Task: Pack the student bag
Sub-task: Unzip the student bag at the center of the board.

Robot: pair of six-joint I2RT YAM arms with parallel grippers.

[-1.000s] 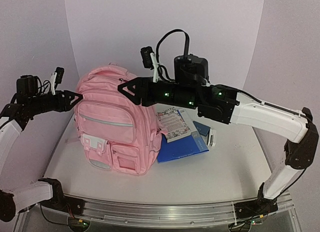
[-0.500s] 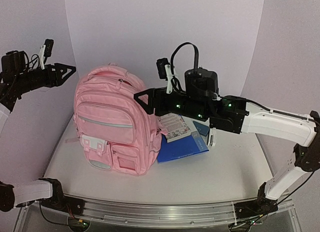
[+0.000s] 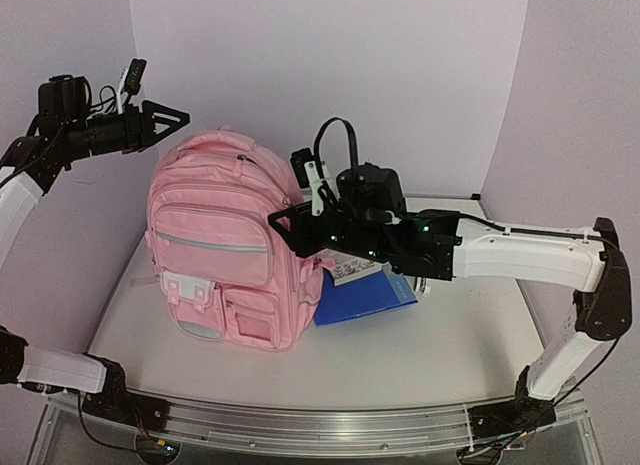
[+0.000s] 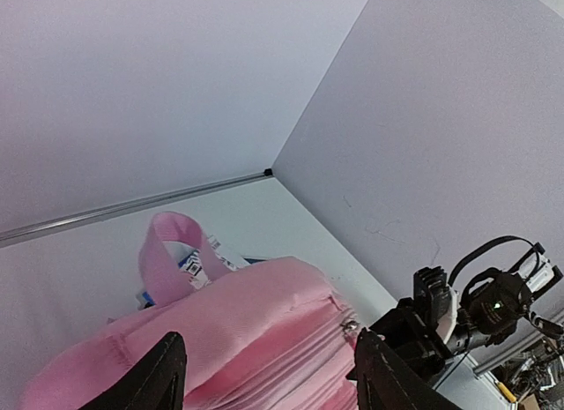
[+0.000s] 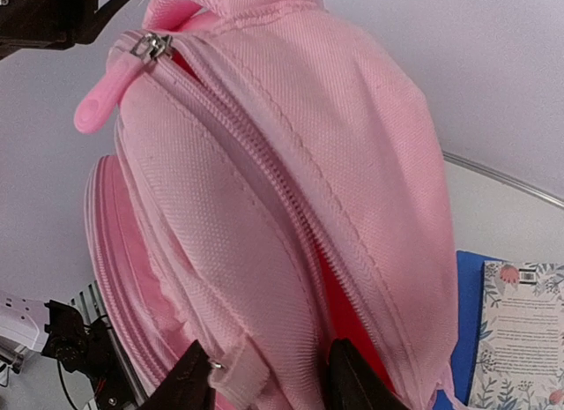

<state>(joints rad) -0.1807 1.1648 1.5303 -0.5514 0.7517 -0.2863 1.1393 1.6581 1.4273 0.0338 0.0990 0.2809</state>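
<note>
The student bag, a pink backpack, stands upright at the table's left-centre. My left gripper hovers open just above its top left. In the left wrist view my gripper is open over the bag's top, with the pink handle behind. My right gripper is open against the bag's right side. In the right wrist view its jaws straddle a fold of fabric beside the main zipper. The zipper gapes and shows red lining. The pink zip pull hangs near the top.
A blue folder lies flat right of the bag, with a floral booklet on it; the booklet also shows in the right wrist view. Purple walls close in at the back and both sides.
My left gripper has swung up and right, from the bag's left side to above its top. My right gripper drew back right, then came left and down onto the bag's side.
</note>
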